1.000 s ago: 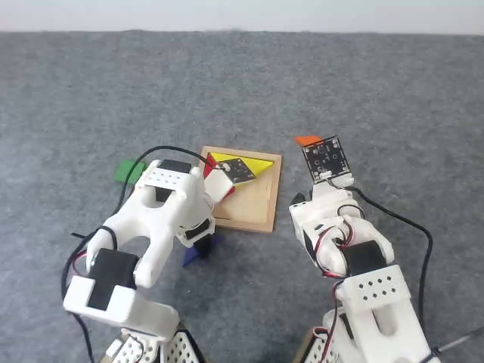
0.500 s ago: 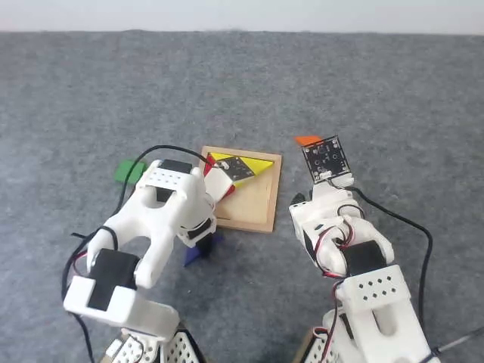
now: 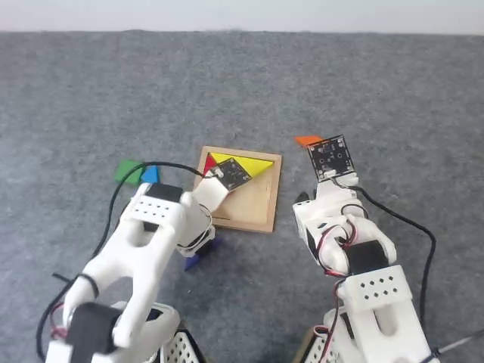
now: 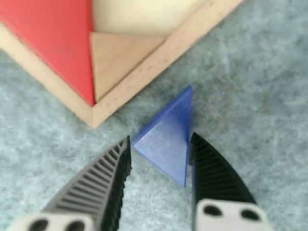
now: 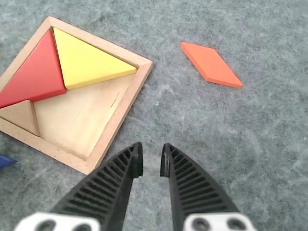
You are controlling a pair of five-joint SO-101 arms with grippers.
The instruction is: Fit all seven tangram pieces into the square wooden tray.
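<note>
The square wooden tray (image 3: 265, 208) (image 5: 120, 125) holds a red triangle (image 5: 36, 77), a yellow triangle (image 5: 86, 62) and a small tan triangle (image 5: 21, 115). Just outside the tray's near left corner, a dark blue triangle (image 4: 168, 139) (image 3: 198, 255) lies on the carpet. My left gripper (image 4: 160, 139) is down over it, one finger touching each side. My right gripper (image 5: 151, 151) hovers over the carpet just off the tray's right side, fingers almost together with nothing between them. An orange parallelogram (image 5: 211, 64) (image 3: 306, 140) lies beyond it.
A green piece (image 3: 127, 170) and a light blue piece (image 3: 150, 175) lie on the grey carpet left of the tray. The left arm's wrist (image 3: 227, 174) hangs over the tray's left part. Open carpet stretches behind the tray.
The left arm has drawn back toward the near left, its fingers still at the dark blue triangle, which uncovers the light blue piece beside the green one. The right arm has barely shifted.
</note>
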